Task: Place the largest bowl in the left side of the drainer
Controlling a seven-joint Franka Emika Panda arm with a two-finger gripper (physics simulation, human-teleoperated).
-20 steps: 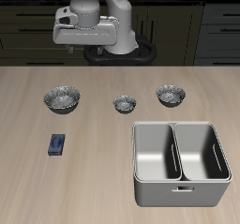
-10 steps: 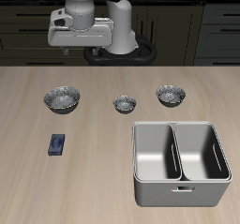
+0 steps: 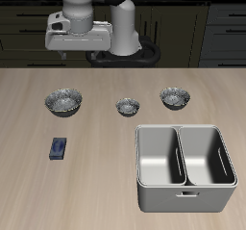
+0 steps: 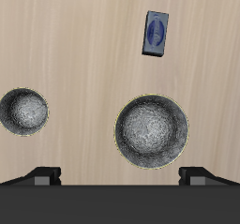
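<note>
A matt, pale wood grain is shown on the table (image 3: 96, 166). A speckled, silvery metallic finish is seen inside the largest bowl (image 4: 151, 131); smooth, light grey metal is presented by the drainer (image 3: 185, 166).

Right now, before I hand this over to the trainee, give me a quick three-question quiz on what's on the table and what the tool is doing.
1. True or false: the largest bowl already lies in the drainer.
2. How many speckled bowls stand on the table?
3. The tool is: A) shut on a bowl; B) open and holding nothing; C) down inside the drainer.

Key: 1 false, it stands on the table, apart from the drainer. 2 three. 3 B.
</note>
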